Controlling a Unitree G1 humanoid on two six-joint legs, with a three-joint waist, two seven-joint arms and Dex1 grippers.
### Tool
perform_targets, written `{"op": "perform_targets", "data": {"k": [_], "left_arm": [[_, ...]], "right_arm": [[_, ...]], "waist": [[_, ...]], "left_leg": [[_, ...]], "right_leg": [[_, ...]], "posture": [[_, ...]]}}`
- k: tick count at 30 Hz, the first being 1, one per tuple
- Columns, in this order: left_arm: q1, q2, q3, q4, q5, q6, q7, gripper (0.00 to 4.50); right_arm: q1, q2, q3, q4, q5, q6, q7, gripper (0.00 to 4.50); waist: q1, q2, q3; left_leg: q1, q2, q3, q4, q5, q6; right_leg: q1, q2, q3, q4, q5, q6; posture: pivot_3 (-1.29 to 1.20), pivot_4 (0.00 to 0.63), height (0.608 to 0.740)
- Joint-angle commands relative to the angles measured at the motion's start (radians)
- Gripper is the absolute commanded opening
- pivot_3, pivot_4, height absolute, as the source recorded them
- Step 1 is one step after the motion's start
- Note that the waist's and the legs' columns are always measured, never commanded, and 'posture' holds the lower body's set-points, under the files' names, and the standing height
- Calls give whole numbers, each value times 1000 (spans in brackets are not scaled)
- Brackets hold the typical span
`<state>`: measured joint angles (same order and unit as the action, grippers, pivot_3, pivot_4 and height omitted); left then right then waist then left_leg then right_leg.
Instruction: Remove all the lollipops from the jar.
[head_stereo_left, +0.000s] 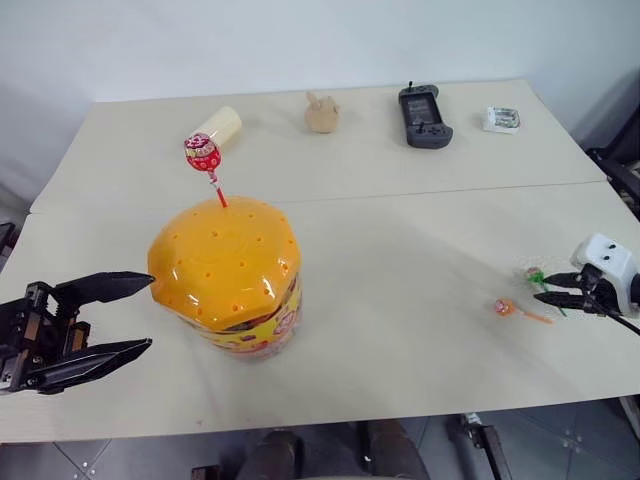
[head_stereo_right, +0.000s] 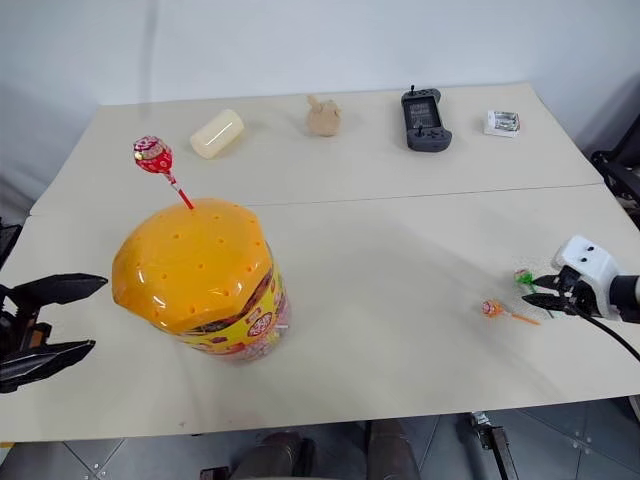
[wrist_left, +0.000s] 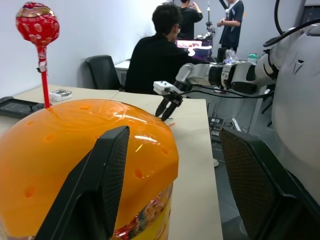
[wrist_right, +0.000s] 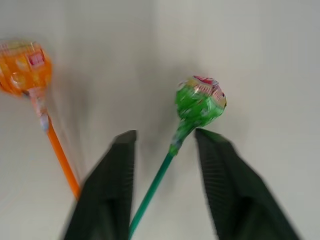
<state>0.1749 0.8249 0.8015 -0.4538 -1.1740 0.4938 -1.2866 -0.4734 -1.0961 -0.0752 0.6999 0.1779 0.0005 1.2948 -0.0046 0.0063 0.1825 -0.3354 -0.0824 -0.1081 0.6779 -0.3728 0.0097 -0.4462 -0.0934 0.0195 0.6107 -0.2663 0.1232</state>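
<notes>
Two lollipops lie on the pale table (head_stereo_left: 420, 260) at my right: the orange lollipop (head_stereo_left: 506, 307) and, just beside it, the green lollipop (wrist_right: 200, 102). My right gripper (wrist_right: 165, 145) hangs low over the green one with its fingers parted, the green stick running between them, nothing held. One red lollipop (head_stereo_left: 203, 153) stands upright, its stick planted in a hole of the jar (head_stereo_left: 228, 275) with the domed orange lid. My left gripper (head_stereo_left: 125, 318) waits open just beside the jar, fingers spread toward it, apart from the lid.
</notes>
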Motion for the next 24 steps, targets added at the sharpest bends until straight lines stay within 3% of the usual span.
{"op": "perform_targets", "data": {"k": [1,3,10,16,24], "left_arm": [[-9,-12,39,16,-27,-6,35,3047],[-16,-32,59,49,-29,-14,71,3047],[36,-93,117,138,1,-18,185,3047],[83,-152,144,152,18,-51,207,3047],[107,-185,141,134,22,-75,216,3047]], "right_arm": [[-43,33,-89,-99,150,0,125,3206],[-104,77,-94,-213,238,101,159,3786],[-362,327,-19,-582,462,494,-2,3786],[-590,599,91,-672,516,750,-220,3786],[-728,836,159,-672,518,837,-357,3786]], "waist": [[-3,0,0],[-6,2,1],[-21,4,3],[-21,4,2],[-23,-2,-1]], "left_leg": [[0,0,0,0,0,0],[0,1,0,1,-1,0],[-1,8,-3,2,-4,-5],[-4,10,-5,2,-6,-7],[-17,8,-8,7,-6,-7]], "right_leg": [[0,0,0,0,0,0],[0,1,0,0,0,0],[0,7,1,-1,-1,-3],[-3,9,3,0,-2,-5],[-16,8,-7,8,0,-8]], "posture": [[0,150,740],[0,150,740],[0,150,740],[0,150,740],[0,150,740]]}}
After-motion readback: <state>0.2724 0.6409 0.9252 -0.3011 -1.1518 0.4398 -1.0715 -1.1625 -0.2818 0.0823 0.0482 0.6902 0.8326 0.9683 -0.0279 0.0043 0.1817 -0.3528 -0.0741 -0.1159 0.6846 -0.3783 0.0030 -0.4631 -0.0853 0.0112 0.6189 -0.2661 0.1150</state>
